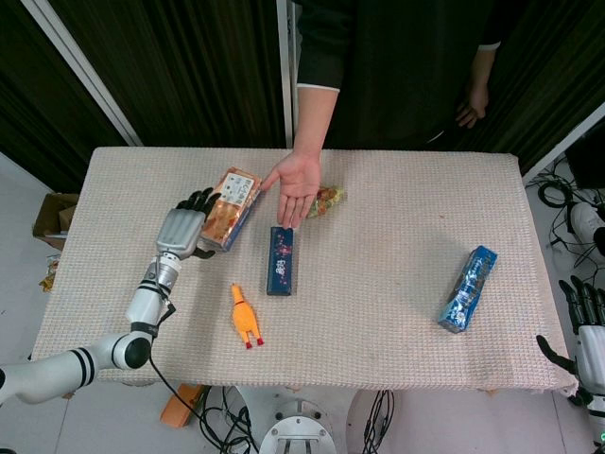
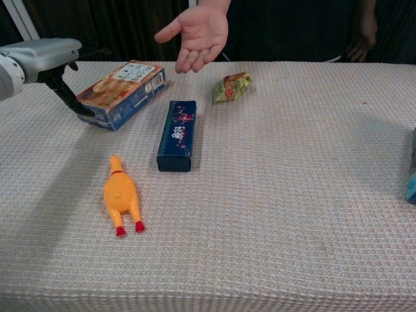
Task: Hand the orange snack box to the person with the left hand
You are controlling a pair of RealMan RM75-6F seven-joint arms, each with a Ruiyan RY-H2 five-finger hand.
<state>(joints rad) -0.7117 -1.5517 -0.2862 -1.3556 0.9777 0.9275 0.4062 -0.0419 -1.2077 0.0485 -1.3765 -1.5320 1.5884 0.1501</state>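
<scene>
The orange cardboard snack box lies flat on the table at my left hand's three o'clock, fingers above its edge but gripping nothing; lifting and handover remain.

On the table lie a rubber chicken, dark blue box, green snack packet and blue packet.

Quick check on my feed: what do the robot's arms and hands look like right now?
Left robot hand: silver-grey back, black fingers, on a white arm with black joint bands and a black cable. Right robot hand at the frame edge looks the same: black fingers, silver-grey body.
</scene>
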